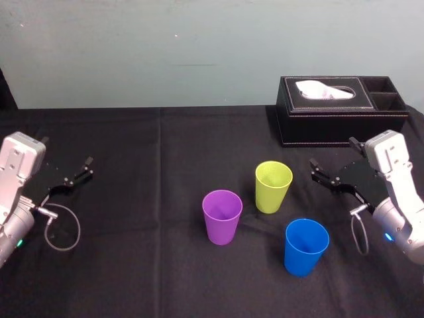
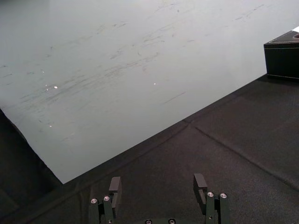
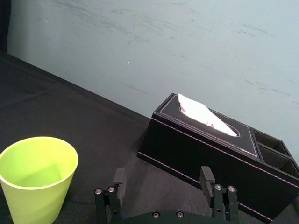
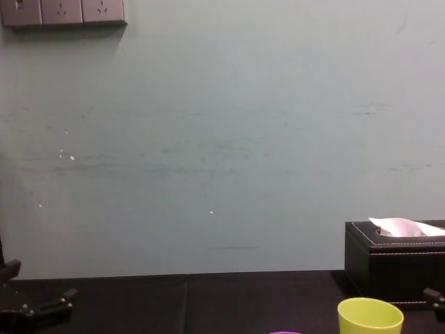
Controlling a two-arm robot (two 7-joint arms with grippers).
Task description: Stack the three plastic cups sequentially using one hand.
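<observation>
Three cups stand upright and apart on the black tablecloth: a purple cup point(image 1: 222, 216) in the middle, a lime cup point(image 1: 273, 186) just behind and right of it, and a blue cup point(image 1: 306, 246) nearest the front right. My right gripper point(image 1: 334, 158) hovers to the right of the lime cup, open and empty. In the right wrist view the lime cup point(image 3: 37, 177) sits off to one side of the right gripper point(image 3: 162, 176). At the far left of the table my left gripper point(image 1: 79, 171) is open and empty, well away from the cups.
A black tissue box point(image 1: 341, 109) with side compartments stands at the back right, behind my right gripper. The tablecloth point(image 1: 146, 265) runs back to a pale wall. A loose cable loop point(image 1: 63, 228) hangs from the left wrist.
</observation>
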